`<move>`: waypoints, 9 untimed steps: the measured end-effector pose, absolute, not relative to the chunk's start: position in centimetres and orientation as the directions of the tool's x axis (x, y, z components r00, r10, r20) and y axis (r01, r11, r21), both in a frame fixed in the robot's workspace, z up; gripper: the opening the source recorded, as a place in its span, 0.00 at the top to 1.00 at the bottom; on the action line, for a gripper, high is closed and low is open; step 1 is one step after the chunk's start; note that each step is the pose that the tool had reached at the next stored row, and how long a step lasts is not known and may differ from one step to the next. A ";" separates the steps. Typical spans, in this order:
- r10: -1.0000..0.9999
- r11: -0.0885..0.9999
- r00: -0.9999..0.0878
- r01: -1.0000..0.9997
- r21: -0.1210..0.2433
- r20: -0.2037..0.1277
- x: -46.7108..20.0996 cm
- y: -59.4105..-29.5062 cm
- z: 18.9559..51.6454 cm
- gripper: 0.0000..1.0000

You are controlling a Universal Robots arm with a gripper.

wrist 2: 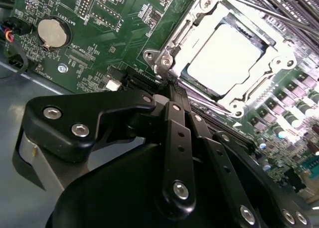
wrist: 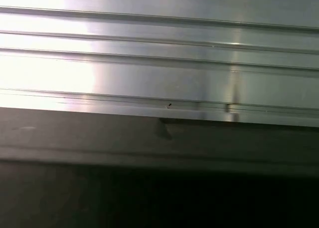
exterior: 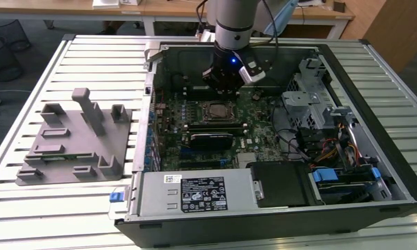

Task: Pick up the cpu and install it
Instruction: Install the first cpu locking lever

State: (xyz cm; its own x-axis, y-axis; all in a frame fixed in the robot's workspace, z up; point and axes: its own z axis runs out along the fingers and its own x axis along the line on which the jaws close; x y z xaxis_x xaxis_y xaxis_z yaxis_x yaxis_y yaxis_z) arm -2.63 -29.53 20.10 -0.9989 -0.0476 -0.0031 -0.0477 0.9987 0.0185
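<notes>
Black fingers (wrist 2: 172, 96) hover beside one cpu (wrist 2: 225, 58) seated in its socket (wrist 2: 164, 61).

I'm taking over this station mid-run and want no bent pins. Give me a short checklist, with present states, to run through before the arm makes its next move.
1. The cpu lies inside the socket frame, shiny top up: ok.
2. The cpu sits fully flat and rightly turned: cannot tell.
3. The claw is over the motherboard, inside the computer case and beside the socket: ok.
4. The claw's links are apart from the cpu in the second wrist view: ok.
5. Claw open or shut: shut.
6. The socket's frame is latched down: cannot tell.
</notes>
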 end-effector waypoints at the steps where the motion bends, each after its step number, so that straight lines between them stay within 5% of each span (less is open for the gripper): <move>1: -0.048 0.999 -0.999 -0.048 0.019 -0.003 -2.6 -29.5 20.0 0.89; 9: -0.048 0.999 -0.999 -0.048 0.019 -0.003 -2.6 -29.5 19.9 0.89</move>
State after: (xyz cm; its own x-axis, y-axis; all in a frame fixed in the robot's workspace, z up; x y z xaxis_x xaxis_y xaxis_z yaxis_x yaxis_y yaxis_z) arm -2.60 -29.53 19.94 -0.9989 -0.0477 -0.0032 -0.0478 0.9987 0.0186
